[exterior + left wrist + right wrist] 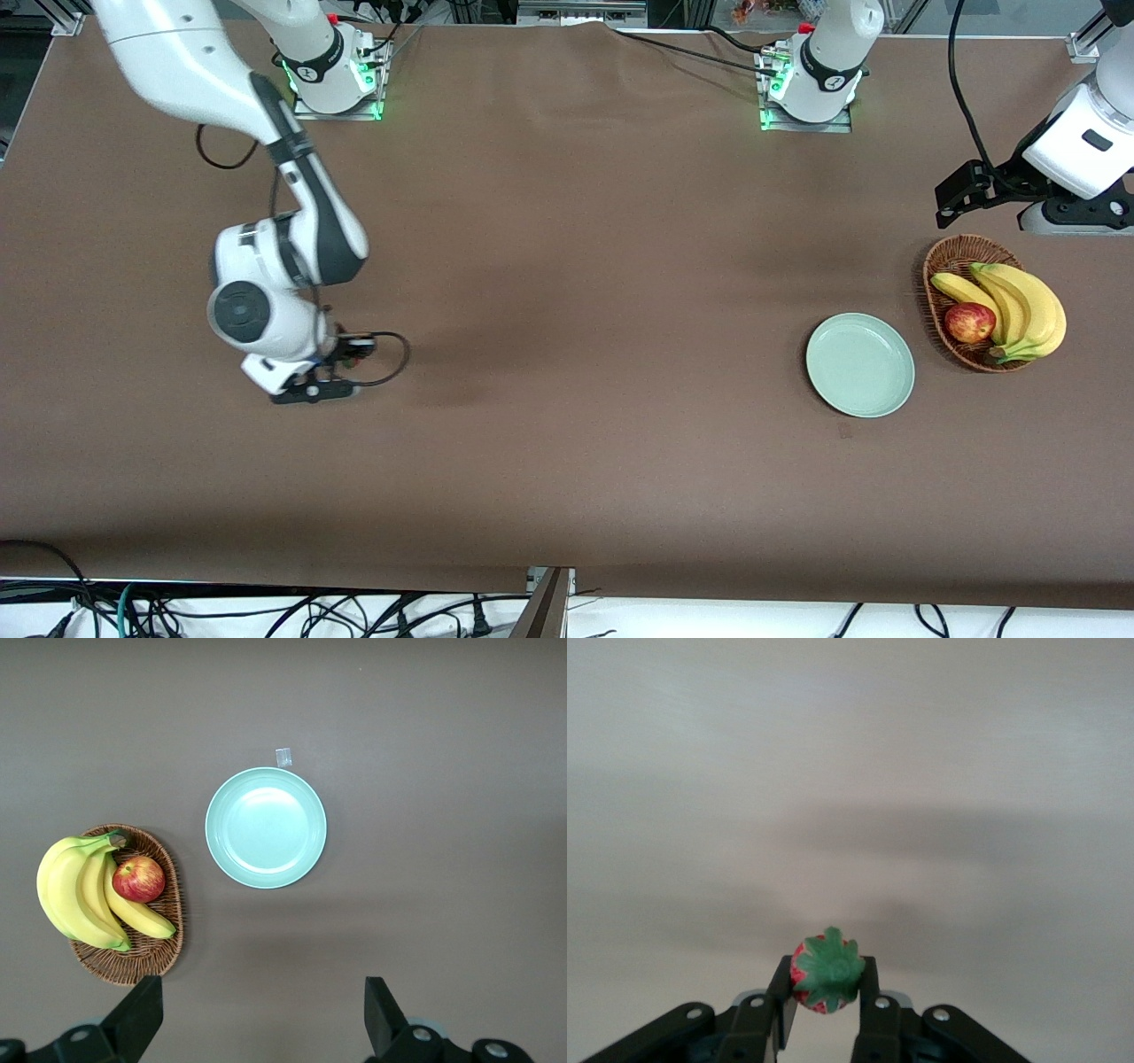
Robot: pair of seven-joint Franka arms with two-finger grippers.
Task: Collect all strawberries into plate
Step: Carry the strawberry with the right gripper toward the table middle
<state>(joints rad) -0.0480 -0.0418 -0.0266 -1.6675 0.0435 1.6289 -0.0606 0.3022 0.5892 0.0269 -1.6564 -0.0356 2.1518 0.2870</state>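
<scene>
One berry: a strawberry (826, 981) sits pinched between the right gripper (825, 1008) fingers, green cap up, low over bare table toward the right arm's end.
Plate: the plate (859, 364) lies empty, well apart, beside the basket (955, 266).
Carry tip: hold the squeeze and release low over the plate's middle.
Left gripper: the left gripper (261, 1019) hangs spread wide above the plate, waiting.
Views: only the right wrist view shows the berry clearly; only the front view shows the gap to cross.

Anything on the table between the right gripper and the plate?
Nothing: in the front view, bare tablecloth runs from the right gripper to the plate.
</scene>
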